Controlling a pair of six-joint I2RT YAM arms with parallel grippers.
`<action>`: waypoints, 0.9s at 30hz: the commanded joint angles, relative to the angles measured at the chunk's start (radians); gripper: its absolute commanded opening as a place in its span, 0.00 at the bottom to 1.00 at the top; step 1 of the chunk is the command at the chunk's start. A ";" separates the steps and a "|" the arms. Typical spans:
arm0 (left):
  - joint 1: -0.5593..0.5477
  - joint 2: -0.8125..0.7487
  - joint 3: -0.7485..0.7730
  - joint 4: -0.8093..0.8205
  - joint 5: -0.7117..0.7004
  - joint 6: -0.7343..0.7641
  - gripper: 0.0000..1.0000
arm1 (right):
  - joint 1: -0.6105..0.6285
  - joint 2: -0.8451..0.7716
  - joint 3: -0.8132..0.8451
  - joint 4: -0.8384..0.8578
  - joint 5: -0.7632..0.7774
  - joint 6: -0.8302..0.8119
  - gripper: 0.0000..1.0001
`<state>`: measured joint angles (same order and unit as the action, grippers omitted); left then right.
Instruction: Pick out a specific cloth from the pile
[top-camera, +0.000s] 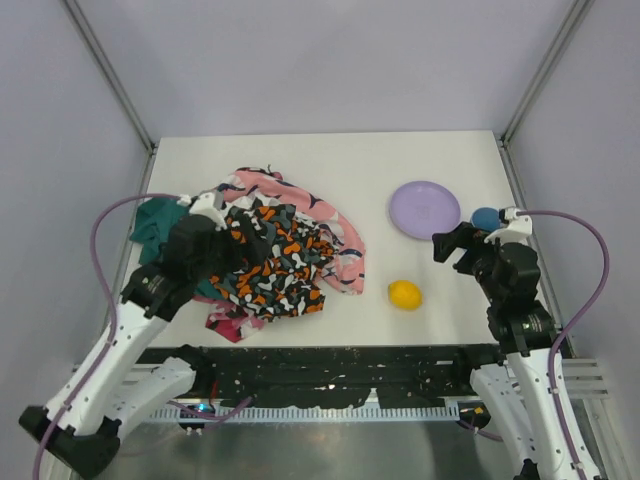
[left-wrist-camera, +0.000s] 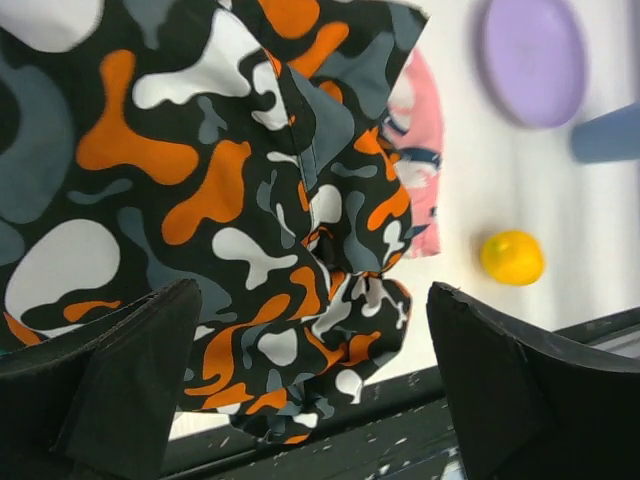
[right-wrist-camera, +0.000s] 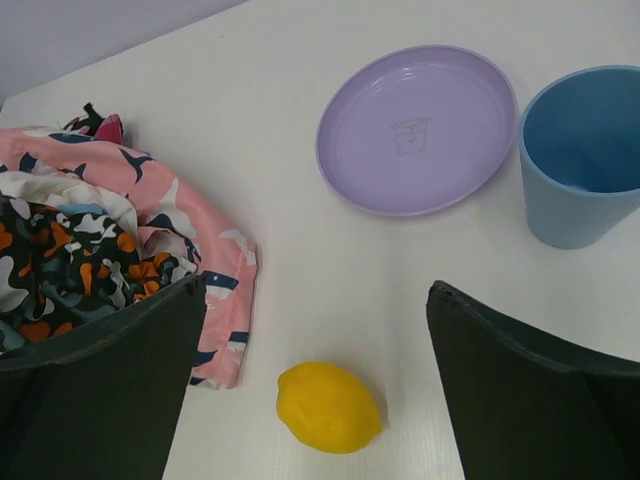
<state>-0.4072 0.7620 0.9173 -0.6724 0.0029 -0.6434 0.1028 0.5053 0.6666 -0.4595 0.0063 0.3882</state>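
Note:
The pile lies on the left half of the table: black-orange-white speckled fabric on top, pink patterned fabric at its right and back, magenta at the front edge, dark teal cloth at the left. No light sky-blue cloth shows in any view. My left gripper hovers over the left part of the pile, open; in the left wrist view only speckled fabric lies between its jaws. My right gripper is open and empty above bare table, right of the pile.
A lilac plate sits at the back right with a blue cup beside it. A yellow lemon lies in front of the plate, below my right gripper. The table's front edge runs just below the pile.

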 joint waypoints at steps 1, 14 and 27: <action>-0.175 0.173 0.118 -0.177 -0.328 -0.007 1.00 | 0.000 -0.045 -0.033 0.110 -0.084 -0.052 0.95; -0.295 0.824 0.235 -0.139 -0.268 -0.056 1.00 | -0.002 -0.045 -0.088 0.151 -0.117 -0.060 0.95; -0.298 1.070 0.317 -0.137 -0.271 -0.068 0.01 | -0.002 -0.060 -0.102 0.160 -0.103 -0.060 0.95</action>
<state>-0.7113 1.7607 1.2346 -0.8482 -0.3229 -0.6758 0.1028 0.4580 0.5617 -0.3450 -0.0990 0.3420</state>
